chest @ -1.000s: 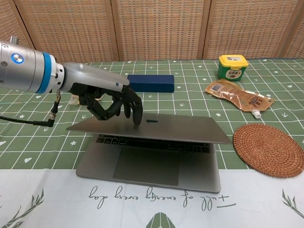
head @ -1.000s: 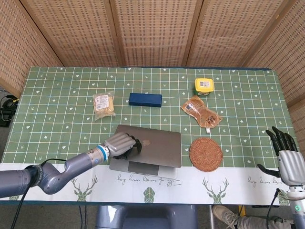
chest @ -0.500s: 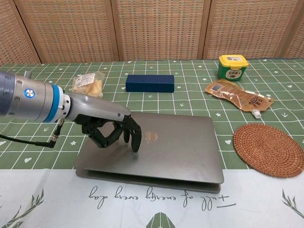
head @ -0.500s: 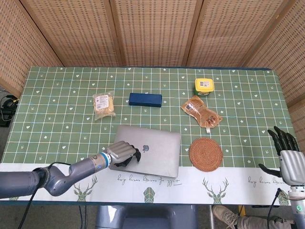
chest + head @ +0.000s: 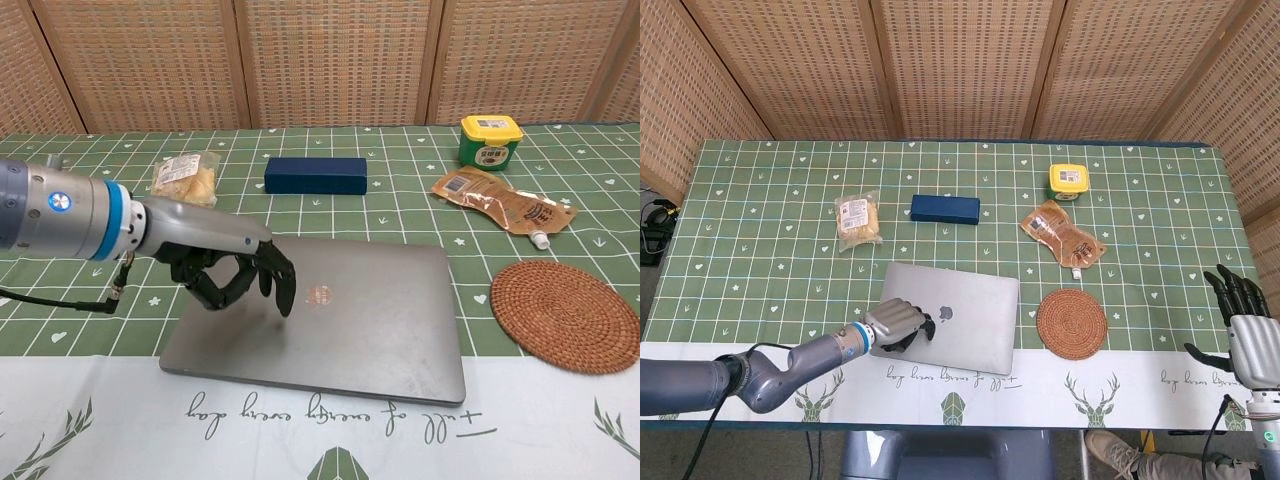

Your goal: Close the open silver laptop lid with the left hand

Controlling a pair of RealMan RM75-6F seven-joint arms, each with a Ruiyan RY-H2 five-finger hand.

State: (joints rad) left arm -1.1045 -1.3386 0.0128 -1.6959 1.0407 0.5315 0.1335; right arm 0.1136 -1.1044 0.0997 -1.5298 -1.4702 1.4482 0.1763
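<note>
The silver laptop lid (image 5: 350, 310) was seen lying flat beneath the left hand (image 5: 235, 272), whose curled, empty fingers were just above its left part. A stiff, smooth, thin panel was judged; downward pressure, not grasping, was suited.

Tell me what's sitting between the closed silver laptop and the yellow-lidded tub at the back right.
The brown sauce pouch lies between the laptop and the tub, clearest in the head view.

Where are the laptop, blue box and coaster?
laptop (image 5: 380, 310), chest view, bare middle of the lid.
blue box (image 5: 315, 175), chest view, its front face.
coaster (image 5: 1071, 323), head view, centre of the woven disc.
</note>
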